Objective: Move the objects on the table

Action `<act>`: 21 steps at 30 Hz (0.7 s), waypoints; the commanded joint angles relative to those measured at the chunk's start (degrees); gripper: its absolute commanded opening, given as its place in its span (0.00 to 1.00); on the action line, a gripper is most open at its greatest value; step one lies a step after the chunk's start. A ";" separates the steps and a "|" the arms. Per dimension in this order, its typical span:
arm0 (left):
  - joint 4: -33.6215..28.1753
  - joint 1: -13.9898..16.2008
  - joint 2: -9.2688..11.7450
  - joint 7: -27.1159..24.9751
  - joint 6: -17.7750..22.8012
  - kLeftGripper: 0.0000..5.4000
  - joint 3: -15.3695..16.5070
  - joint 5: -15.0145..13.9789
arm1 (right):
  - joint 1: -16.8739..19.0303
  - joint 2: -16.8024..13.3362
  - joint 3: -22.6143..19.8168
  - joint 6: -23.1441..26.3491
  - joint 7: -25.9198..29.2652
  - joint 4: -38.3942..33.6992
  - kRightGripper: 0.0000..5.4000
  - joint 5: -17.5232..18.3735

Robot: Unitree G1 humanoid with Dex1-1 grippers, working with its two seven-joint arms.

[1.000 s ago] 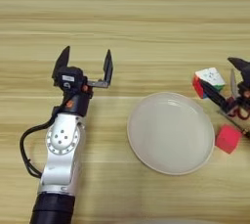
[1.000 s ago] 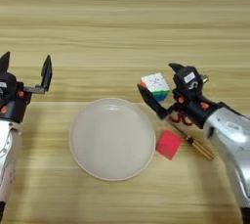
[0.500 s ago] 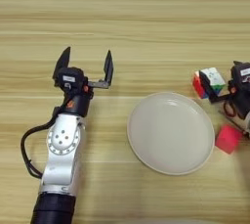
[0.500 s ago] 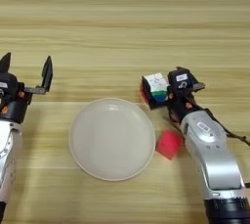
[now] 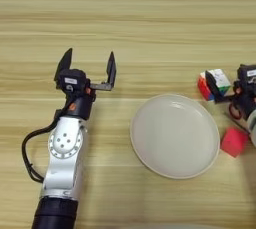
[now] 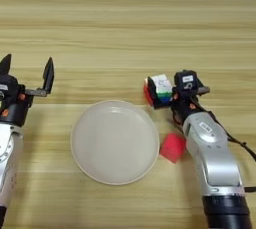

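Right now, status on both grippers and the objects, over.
Left gripper open, parked left of the plate. Right gripper at the puzzle cube, grip unclear. Red cube free beside plate. Nothing in the way.

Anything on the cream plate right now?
Nothing lies on the plate. The red cube sits on the table beside its right rim; the puzzle cube is at the right gripper.
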 commanded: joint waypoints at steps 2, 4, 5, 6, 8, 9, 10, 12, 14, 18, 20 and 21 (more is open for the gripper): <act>0.36 -0.24 -0.17 0.19 -0.57 1.00 0.07 0.00 | -3.00 0.32 -0.98 1.06 0.82 3.36 1.00 1.00; 0.35 -0.22 -0.13 0.19 -0.55 1.00 0.12 -0.03 | -3.99 0.09 -0.92 1.08 1.29 4.84 1.00 0.98; 0.25 -0.13 -0.12 0.20 -0.53 1.00 0.12 -0.02 | -4.43 -0.06 -0.95 1.22 1.57 5.51 1.00 1.06; 0.18 -0.07 -0.11 0.21 -0.51 1.00 0.11 -0.01 | -4.84 -0.15 -1.02 1.46 1.91 6.14 1.00 1.21; 0.09 -0.02 -0.08 0.22 -0.48 1.00 0.12 0.00 | -5.53 -0.34 -0.93 1.44 2.55 7.18 1.00 1.09; 0.04 0.00 -0.07 0.23 -0.47 1.00 0.12 0.00 | -5.74 -0.38 -0.87 1.33 2.75 7.49 1.00 0.99; -0.03 0.02 -0.06 0.24 -0.46 1.00 0.11 0.01 | -5.96 -0.37 -0.87 1.21 2.90 7.80 1.00 0.90; -0.12 0.04 -0.04 0.27 -0.42 1.00 0.10 0.04 | -6.31 -0.29 -0.93 1.03 3.17 8.30 1.00 0.82; -0.25 0.10 -0.02 0.31 -0.36 1.00 0.08 0.08 | -6.50 -0.25 -0.88 0.90 3.49 8.46 1.00 0.87; -0.28 0.07 0.01 0.38 -0.31 1.00 0.03 0.09 | -6.53 -0.23 -0.42 0.79 4.14 8.81 1.00 0.58; -0.22 0.03 0.00 0.39 -0.34 1.00 0.01 0.07 | -6.54 -0.29 0.03 1.05 4.50 9.49 1.00 0.16; -0.20 0.02 -0.01 0.40 -0.36 1.00 0.00 0.06 | -6.55 -0.34 0.30 1.13 4.58 9.96 1.00 -0.16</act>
